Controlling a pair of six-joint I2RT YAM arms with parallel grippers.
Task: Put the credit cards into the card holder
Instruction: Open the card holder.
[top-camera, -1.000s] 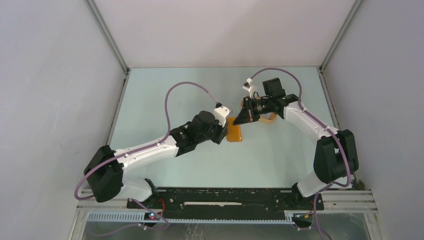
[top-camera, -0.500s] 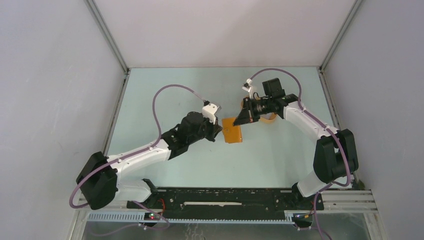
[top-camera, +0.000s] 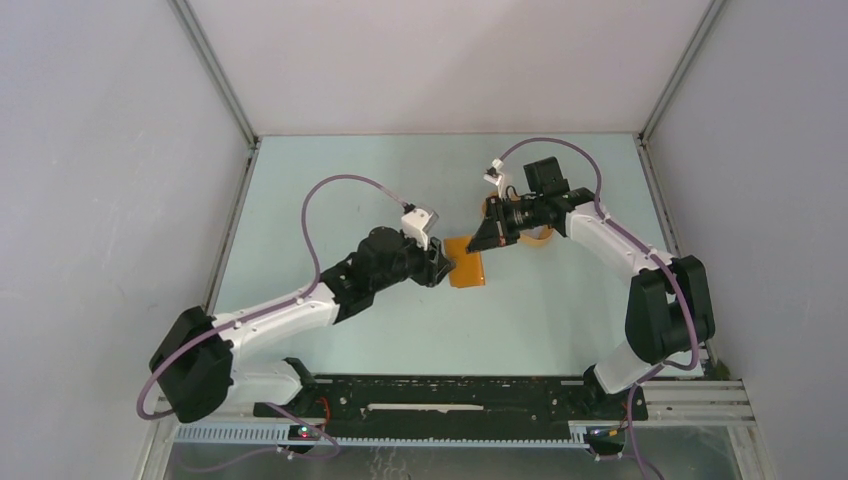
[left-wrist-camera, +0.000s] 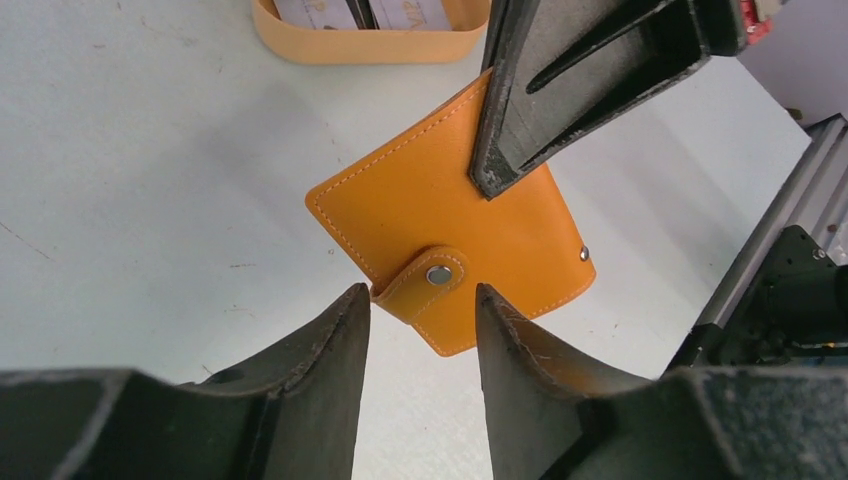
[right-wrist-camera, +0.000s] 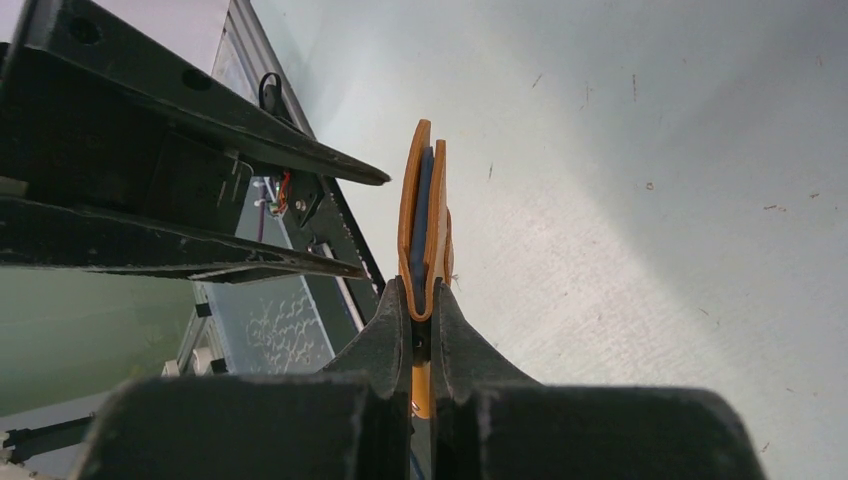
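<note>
R gripper (right-wrist-camera: 420, 312) pinched tight on card holder (left-wrist-camera: 440, 215) far edge, mid-table. L gripper (left-wrist-camera: 420, 330) fingers part-open, holding nothing, flanking snap tab (left-wrist-camera: 425, 280) at near edge. Orange tray (left-wrist-camera: 360, 45) w/ credit cards (left-wrist-camera: 310, 12) just beyond, far side

Top view's evenly lit from above, nothing blown out, just faint soft shadows on the table (top-camera: 560, 310) under the arms. The left wrist shot is crisp on the card holder (left-wrist-camera: 400, 210), but the left gripper (left-wrist-camera: 420, 300) up close goes soft and dark. The right wrist shot has a bright patch on the table and dimmer corners, and the right gripper (right-wrist-camera: 420, 295) is blurry.
</note>
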